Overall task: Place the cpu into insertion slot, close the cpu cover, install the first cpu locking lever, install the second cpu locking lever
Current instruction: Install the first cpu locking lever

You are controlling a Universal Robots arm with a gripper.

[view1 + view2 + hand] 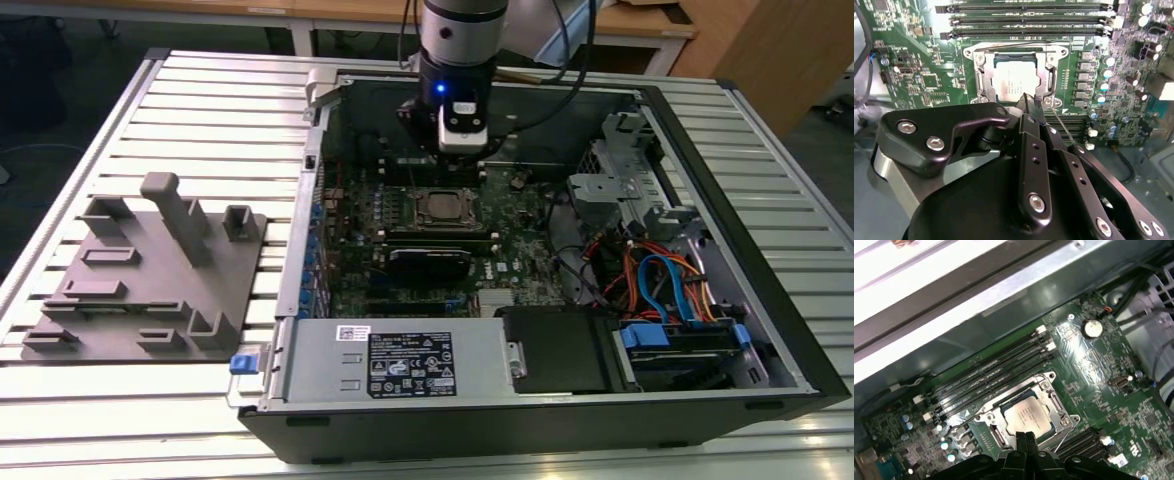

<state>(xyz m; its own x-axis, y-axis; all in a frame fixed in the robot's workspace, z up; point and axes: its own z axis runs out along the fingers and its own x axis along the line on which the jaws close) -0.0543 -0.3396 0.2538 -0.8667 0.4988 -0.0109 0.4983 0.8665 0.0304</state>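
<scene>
Here we are over the open computer case (747, 390) on the slatted table (134, 400). In the exterior view the arm comes in from twelve o'clock and the claw (461, 150) hangs inside the case, just to the twelve o'clock side of the insertion slot (416, 208). A grey fixture plate (147, 290) sits well apart at nine o'clock of the case.

The cpu (1015, 82) is down in the slot, flat, silvery top showing. The cpu cover (979, 75) lies closed over it, its frame around the chip's edges; both wrist views show it seated on the green board (914, 60).

The claw (1027, 100) is narrow, fingers (1020, 440) pressed together with nothing seen between them, tips just beside the edge of the cover.

One thin wire lever (1061, 127) slants away from the slot's corner, standing free beside the claw. A second wire lever (1014, 46) runs along the cover's edge on the side of the memory sticks (1024, 20); whether it is latched, I can't tell.
</scene>
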